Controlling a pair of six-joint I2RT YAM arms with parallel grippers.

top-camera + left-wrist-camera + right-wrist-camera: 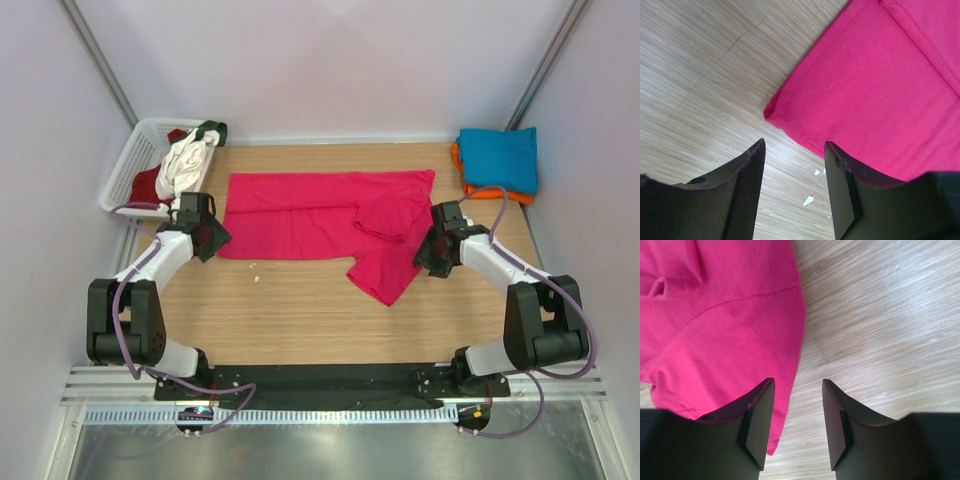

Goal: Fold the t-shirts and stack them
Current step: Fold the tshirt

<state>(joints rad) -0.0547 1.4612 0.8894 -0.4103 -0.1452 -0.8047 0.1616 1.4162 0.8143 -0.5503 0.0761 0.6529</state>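
1. The pink shirt (320, 215) lies spread on the middle of the tabletop (300, 320).
2. The left tool (794, 150) gapes empty beside the shirt's left corner.
3. The right tool (797, 385) gapes empty at the shirt's right edge.
4. A blue shirt (500, 155) lies on an orange shirt (458, 160) at the far right corner.

White lattice basket (124, 172) sits just beyond and outboard of the left gripper (213, 238), at the far corner of the wooden table (300, 320), tiny white scraps (808, 200) lie on the boards right beneath that gripper, and pale walls (320, 60) stand behind.
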